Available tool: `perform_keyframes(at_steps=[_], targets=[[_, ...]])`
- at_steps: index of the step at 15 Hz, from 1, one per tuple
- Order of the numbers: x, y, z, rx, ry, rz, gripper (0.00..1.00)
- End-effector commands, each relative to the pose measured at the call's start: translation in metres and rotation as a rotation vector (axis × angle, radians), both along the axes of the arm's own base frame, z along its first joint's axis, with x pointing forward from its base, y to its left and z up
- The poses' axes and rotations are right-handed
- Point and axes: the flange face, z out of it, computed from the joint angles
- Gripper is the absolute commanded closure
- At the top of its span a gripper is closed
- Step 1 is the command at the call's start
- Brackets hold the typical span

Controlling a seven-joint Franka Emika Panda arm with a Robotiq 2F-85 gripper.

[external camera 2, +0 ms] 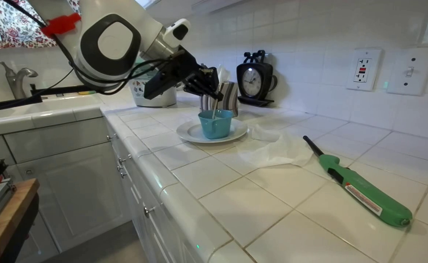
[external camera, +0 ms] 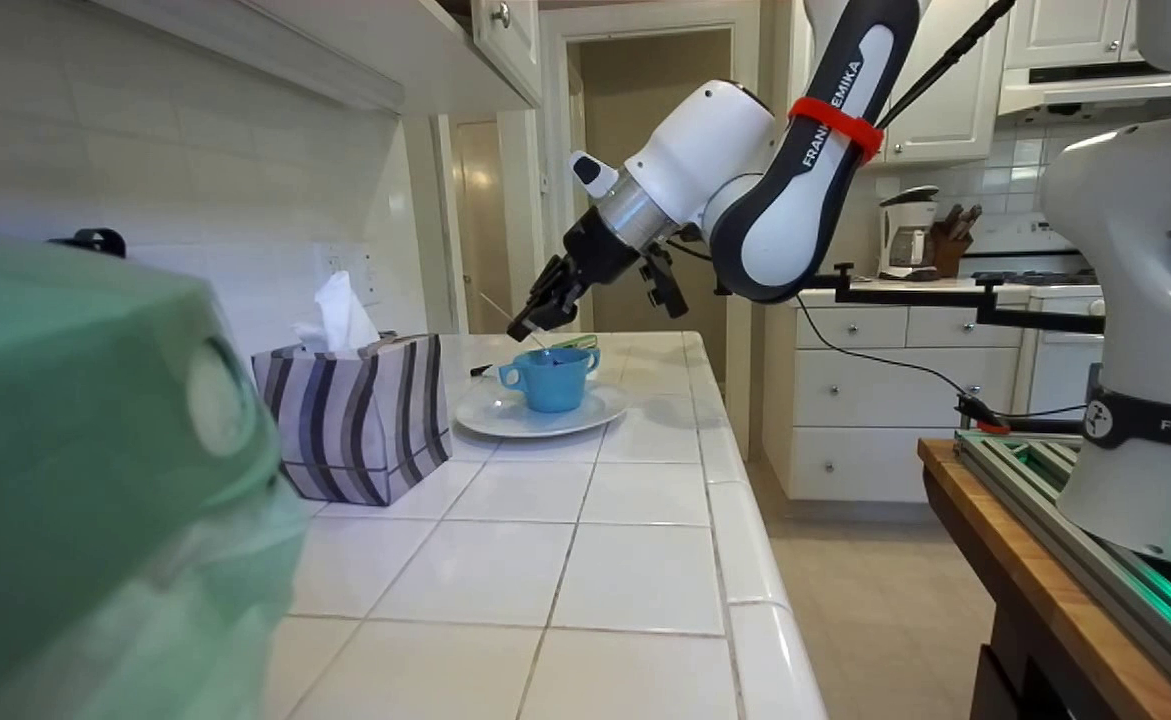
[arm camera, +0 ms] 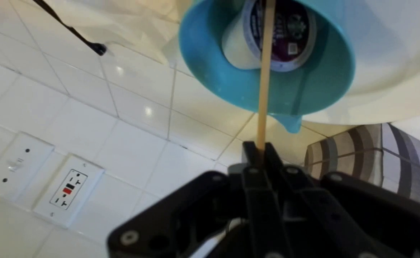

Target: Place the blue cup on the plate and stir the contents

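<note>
The blue cup (external camera: 557, 385) stands upright on the white plate (external camera: 485, 420) in both exterior views, cup (external camera 2: 215, 128) and plate (external camera 2: 188, 135). In the wrist view the cup (arm camera: 321, 89) holds a small white pod with a dark purple label (arm camera: 292, 39). My gripper (external camera 2: 219, 95) is above the cup, tilted down. It is shut on a thin wooden stick (arm camera: 265, 79). The stick (external camera 2: 214, 109) reaches down into the cup; its lower end is hidden. The gripper (arm camera: 259, 148) does not touch the cup. It also shows in an exterior view (external camera: 525, 328).
A striped tissue box (external camera: 345, 430) stands beside the plate. A green lighter (external camera 2: 367, 193) and crumpled, thin white sheet (external camera 2: 279, 146) lie on the counter. A black clock (external camera 2: 252, 82) stands by the wall. A large green object (external camera: 95, 500) fills the near left. The counter edge (external camera: 755, 560) drops off.
</note>
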Motion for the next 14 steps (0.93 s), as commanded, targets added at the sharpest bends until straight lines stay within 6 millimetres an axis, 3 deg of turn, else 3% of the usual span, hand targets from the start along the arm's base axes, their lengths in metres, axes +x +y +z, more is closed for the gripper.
perform_keyframes(at_steps=[1, 8, 14], targets=[[-0.007, -0.008, 0.008, -0.01, -0.092, 0.027, 0.99], [0.012, -0.008, 0.02, -0.018, -0.126, 0.047, 0.99], [0.021, 0.023, 0.022, -0.008, -0.149, 0.123, 0.99]])
